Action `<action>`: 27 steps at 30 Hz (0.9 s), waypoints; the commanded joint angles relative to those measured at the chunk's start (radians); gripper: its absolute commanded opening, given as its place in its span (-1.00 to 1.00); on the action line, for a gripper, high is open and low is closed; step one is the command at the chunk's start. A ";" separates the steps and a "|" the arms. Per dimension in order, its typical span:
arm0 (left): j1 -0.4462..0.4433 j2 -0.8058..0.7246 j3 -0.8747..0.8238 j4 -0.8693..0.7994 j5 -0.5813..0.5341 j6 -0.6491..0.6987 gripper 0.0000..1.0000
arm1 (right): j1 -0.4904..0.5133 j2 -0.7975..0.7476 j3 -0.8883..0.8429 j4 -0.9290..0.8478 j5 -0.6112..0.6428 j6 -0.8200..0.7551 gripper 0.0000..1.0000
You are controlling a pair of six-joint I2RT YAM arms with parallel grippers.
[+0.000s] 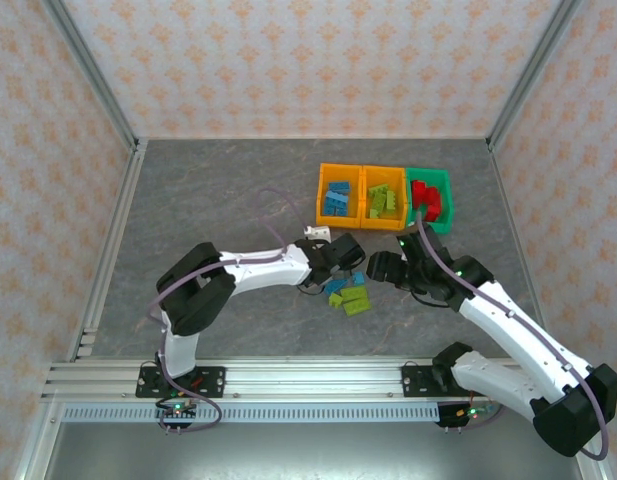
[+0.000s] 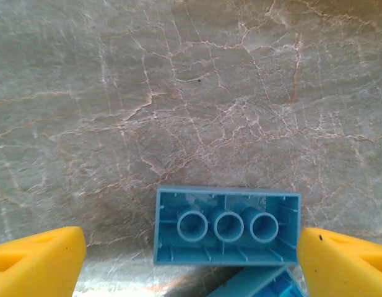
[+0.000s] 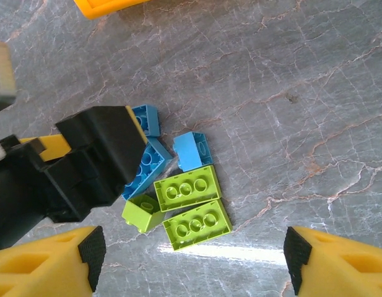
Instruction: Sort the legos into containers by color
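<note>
Bins line up right of centre toward the tabletop's (image 1: 218, 200) far edge: left orange bin (image 1: 338, 168) with blue bricks, middle orange bin (image 1: 383, 169) with lime, green bin (image 1: 430, 173) with red. Glossy studded loose legos (image 3: 187, 189) cluster mid-tabletop on veined grey stone. Wide open, the left pincer (image 2: 191, 247) straddles an upturned blue brick (image 2: 226, 226); the right pincer (image 3: 194, 253) gapes empty.

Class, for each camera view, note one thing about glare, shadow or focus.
Top external: even light on the table, no harsh shadows. Left wrist: the blue brick is sharp, a soft shadow at its left. Right wrist: a white glare strip on the table just below the green bricks.
</note>
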 commanded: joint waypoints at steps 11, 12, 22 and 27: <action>0.031 0.106 0.029 0.058 0.060 0.057 0.71 | 0.004 -0.010 -0.044 0.003 0.010 0.014 0.59; 0.032 0.114 0.029 0.063 0.065 0.057 0.71 | 0.004 -0.010 -0.044 0.005 0.010 0.015 0.59; 0.037 0.100 0.019 0.104 0.127 0.072 -0.26 | 0.003 -0.023 -0.047 0.006 -0.007 0.033 0.59; 0.037 -0.026 0.017 0.113 0.123 0.119 -0.65 | 0.003 -0.079 -0.086 0.107 -0.122 0.039 0.57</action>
